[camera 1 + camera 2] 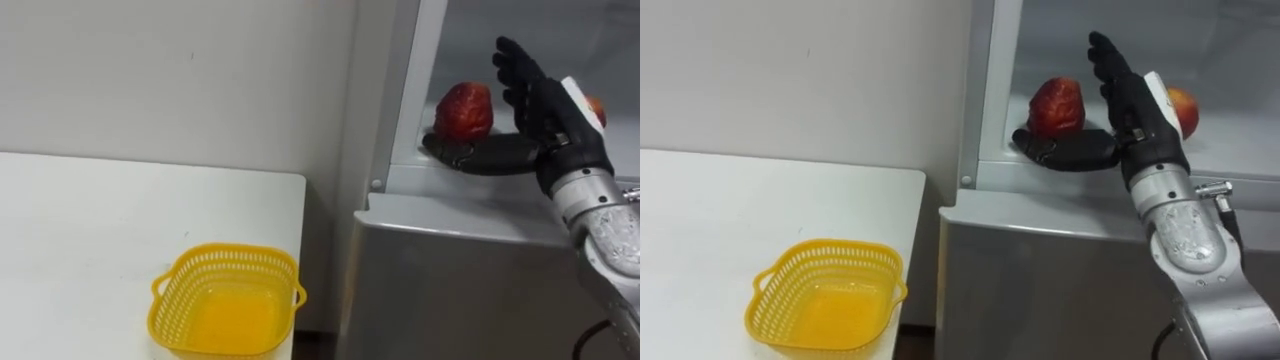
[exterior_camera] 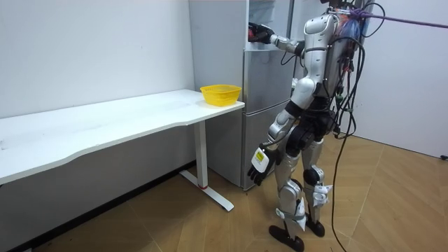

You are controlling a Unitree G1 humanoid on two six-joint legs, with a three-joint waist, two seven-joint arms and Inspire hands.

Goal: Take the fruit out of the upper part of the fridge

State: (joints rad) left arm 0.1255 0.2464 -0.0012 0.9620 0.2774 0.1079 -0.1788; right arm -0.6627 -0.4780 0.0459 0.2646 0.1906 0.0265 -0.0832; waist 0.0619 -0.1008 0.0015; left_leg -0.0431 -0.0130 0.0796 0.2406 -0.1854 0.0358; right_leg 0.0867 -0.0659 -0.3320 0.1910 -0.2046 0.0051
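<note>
Patience pays: with my right hand (image 1: 545,115) spread just right of the round red fruit (image 1: 464,110) on the white fridge shelf (image 1: 1240,150), I'd close fully round it before lifting.

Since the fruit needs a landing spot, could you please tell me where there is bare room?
The white table is bare left of and behind the yellow basket, which is empty itself. The upper fridge shelf is crowded at its left: the open right robot hand stands between a red fruit and a second fruit; bare shelf lies right of them.
</note>
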